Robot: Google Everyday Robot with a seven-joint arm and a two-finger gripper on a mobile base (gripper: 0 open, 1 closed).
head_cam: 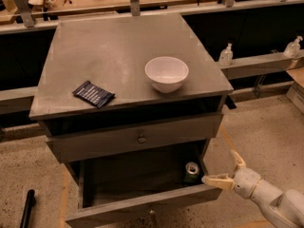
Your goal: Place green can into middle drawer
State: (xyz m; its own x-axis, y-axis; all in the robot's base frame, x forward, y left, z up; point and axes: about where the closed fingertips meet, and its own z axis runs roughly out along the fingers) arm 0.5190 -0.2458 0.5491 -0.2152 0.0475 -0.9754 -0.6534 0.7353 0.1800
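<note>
The green can (191, 171) stands upright in the back right corner of the open middle drawer (137, 203), its silver top showing. The drawer is pulled out below the closed grey drawer front with the round knob (141, 138). My gripper (223, 170) is just right of the drawer's right front corner, to the right of the can and apart from it. Its two pale fingers are spread and hold nothing; one points up, one lies over the drawer's right edge.
A white bowl (166, 73) and a dark blue packet (93, 93) lie on the cabinet top (118, 46). Two sanitizer bottles (226, 55) stand on a ledge at the right. A black pole (27, 208) lies at the lower left on the speckled floor.
</note>
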